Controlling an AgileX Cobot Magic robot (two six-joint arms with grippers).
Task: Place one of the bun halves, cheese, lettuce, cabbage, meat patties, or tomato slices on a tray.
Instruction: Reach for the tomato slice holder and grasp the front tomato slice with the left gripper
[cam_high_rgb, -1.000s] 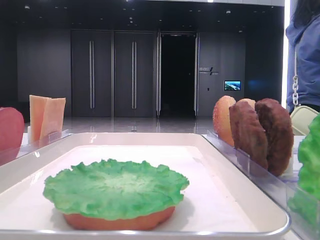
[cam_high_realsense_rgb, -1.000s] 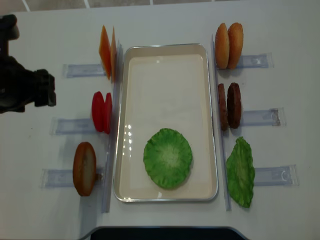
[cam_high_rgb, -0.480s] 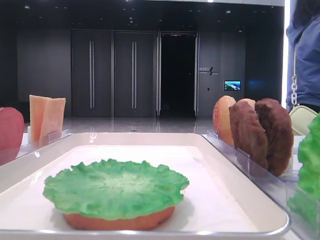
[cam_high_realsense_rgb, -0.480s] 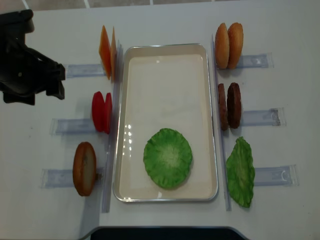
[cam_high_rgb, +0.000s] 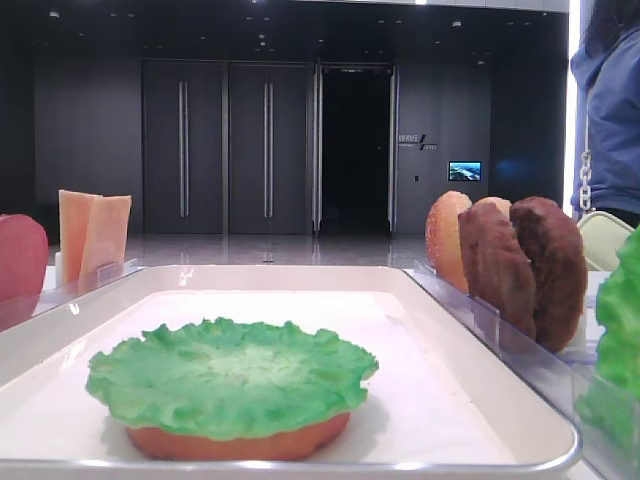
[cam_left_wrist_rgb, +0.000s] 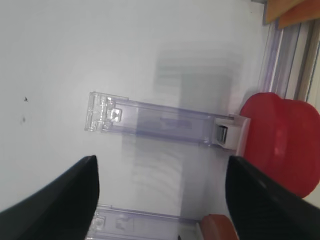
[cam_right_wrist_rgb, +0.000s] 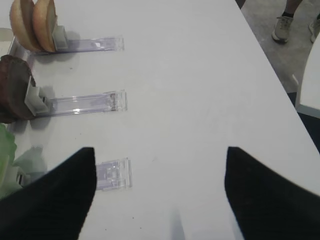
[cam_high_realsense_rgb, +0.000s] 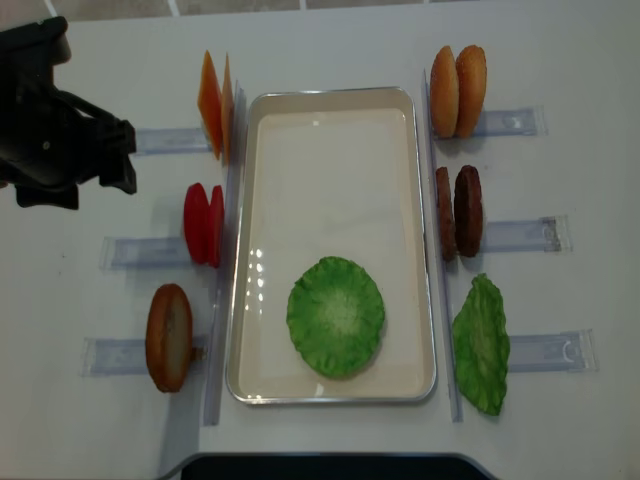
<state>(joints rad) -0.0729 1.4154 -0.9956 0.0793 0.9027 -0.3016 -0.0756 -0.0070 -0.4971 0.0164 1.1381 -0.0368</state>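
Left claw (cam_left_wrist_rgb: 160, 200): fingers spread wide, nothing between them. It hangs over the table (cam_high_realsense_rgb: 60, 400) on the left side, above the clear rack (cam_left_wrist_rgb: 160, 122) that carries the tomato slices (cam_high_realsense_rgb: 203, 224). In the wrist view the red discs sit at the right edge, off to the side of the gap between the fingers, not yet inside it.

Right claw (cam_right_wrist_rgb: 157, 195): also spread and empty, over bare table beside the right-hand racks; does not show in the overhead view.

Tray (cam_high_realsense_rgb: 330, 100): one lettuce leaf (cam_high_realsense_rgb: 335, 316) lies flat on a bun half (cam_high_rgb: 235, 442) near the front end. The rest of the tray floor is free.

Judgement: the step in hand looks like a reach for a tomato slice, given where the left claw hangs. To do it well:
- The two slices stand on edge, close together. Bring the fingers down so they straddle only one disc, preferably the outer one, else both may lift.
- Line the gap up across the disc's thin dimension; gripping across the flat faces suits a smooth, matte disc best.
- Keep clear of the rack's end stop and the cheese (cam_high_realsense_rgb: 215, 105) just behind.
- Lift straight up before swinging over the tray rim.
- Set down flat on the lettuce, low release, so it does not roll.
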